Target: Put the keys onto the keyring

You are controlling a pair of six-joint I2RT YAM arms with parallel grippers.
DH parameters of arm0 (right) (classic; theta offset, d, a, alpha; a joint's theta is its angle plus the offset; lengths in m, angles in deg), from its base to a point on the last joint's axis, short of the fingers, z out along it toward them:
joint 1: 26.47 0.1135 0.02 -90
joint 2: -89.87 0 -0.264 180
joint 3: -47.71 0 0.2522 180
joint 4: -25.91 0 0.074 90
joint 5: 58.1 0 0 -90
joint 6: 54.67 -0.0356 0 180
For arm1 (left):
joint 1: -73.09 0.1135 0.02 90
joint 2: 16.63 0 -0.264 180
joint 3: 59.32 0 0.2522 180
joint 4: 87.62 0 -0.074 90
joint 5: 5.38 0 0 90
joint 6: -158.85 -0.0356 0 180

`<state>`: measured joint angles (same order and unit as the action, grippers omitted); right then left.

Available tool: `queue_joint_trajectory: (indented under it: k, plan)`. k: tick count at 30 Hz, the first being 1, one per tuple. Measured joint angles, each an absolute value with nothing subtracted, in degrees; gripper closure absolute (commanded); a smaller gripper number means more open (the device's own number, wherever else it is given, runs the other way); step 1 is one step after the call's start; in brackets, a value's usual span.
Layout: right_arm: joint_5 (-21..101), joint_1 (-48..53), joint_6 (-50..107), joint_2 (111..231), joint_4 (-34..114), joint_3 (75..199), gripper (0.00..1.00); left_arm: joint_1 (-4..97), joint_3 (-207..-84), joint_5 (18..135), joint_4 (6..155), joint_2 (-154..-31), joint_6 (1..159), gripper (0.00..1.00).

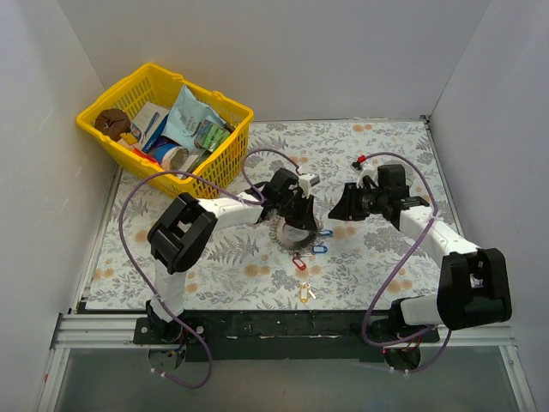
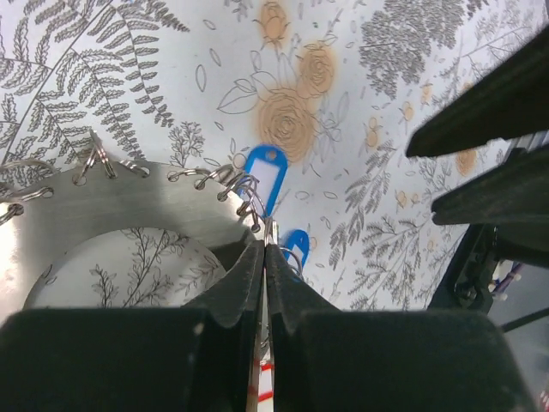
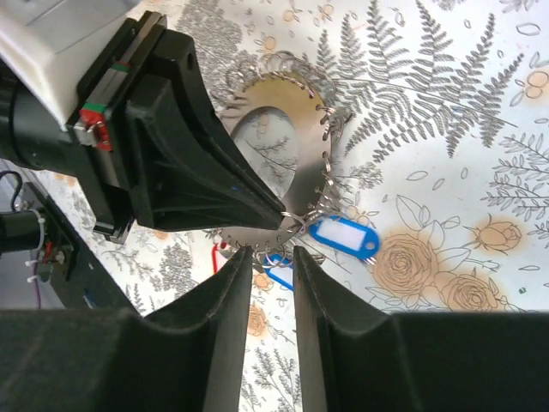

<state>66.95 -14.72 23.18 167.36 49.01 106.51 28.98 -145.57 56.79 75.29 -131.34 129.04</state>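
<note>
We see the floral counter (image 1: 377,154), a yellow basket (image 1: 111,107) at its far left corner. At mid-counter is the keyring (image 2: 129,206), our left claw (image 2: 264,249) pinching its toothed rim. Our right claw (image 3: 273,257) hovers beside it, slightly spread. A blue key (image 3: 343,236) lies against the rim; a red key (image 1: 299,263) and a yellow key (image 1: 304,293) lie nearer the bases.

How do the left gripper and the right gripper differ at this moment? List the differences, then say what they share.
Jaws: the left gripper is shut, while the right gripper has its jaws parted.
Load: the left gripper pinches the toothed rim of the keyring; the right gripper holds nothing.
Shared: both point at the same stretch of the rim, close to the blue key, from opposite sides.
</note>
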Motion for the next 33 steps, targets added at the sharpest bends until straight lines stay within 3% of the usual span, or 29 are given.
queue_joint_trajectory:
  k: [8, 11, 18, 22, 33]
  plan:
    - [71.38, -14.79, 24.15, 162.16, 50.17, 108.61, 0.40, 28.98, -143.91, 55.63, 71.79, -121.79, 122.48, 1.00]
    - [73.29, -14.79, 25.24, 159.51, 50.19, 108.74, 0.36, 28.98, -143.93, 54.01, 69.60, -118.75, 119.20, 1.00]
    - [78.57, -14.79, 26.79, 152.80, 48.84, 108.69, 0.39, 28.98, -143.93, 52.15, 64.42, -114.34, 112.25, 1.00]
    - [82.60, -14.79, 25.61, 149.68, 44.03, 108.45, 0.49, 28.98, -143.91, 51.93, 62.92, -110.97, 108.78, 1.00]
    - [94.42, -12.49, 17.68, 150.95, 31.33, 108.54, 0.55, 28.93, -143.93, 49.68, 62.11, -105.57, 104.16, 1.00]
